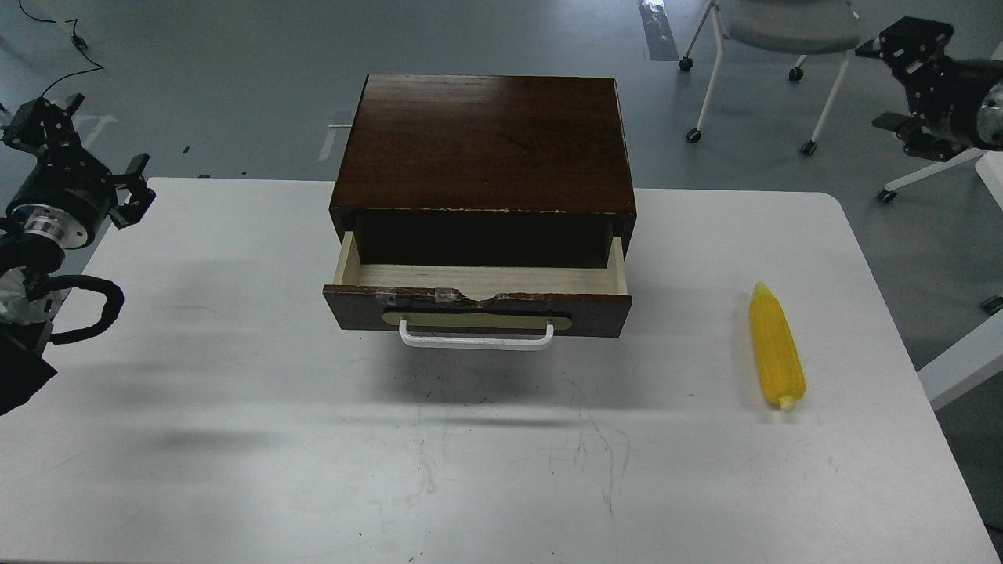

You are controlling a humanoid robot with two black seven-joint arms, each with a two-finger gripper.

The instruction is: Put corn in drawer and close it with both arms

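The yellow corn (776, 348) lies on the white table (501, 470) at the right, pointed end away from me. The dark brown box (482, 141) stands at the middle back. Its drawer (478, 309) is pulled partly out, showing a bare pale wood floor (478, 278) and a white bar handle (476, 338). My left gripper (85, 153) is open and empty, held above the table's far left edge. My right gripper (889, 78) is open and empty at the top right, raised beyond the table and far from the corn.
A grey office chair (783, 31) on castors stands on the floor behind the table's right end. A white slanted surface (964, 368) shows off the right table edge. A black cable (55, 31) lies on the floor at the top left.
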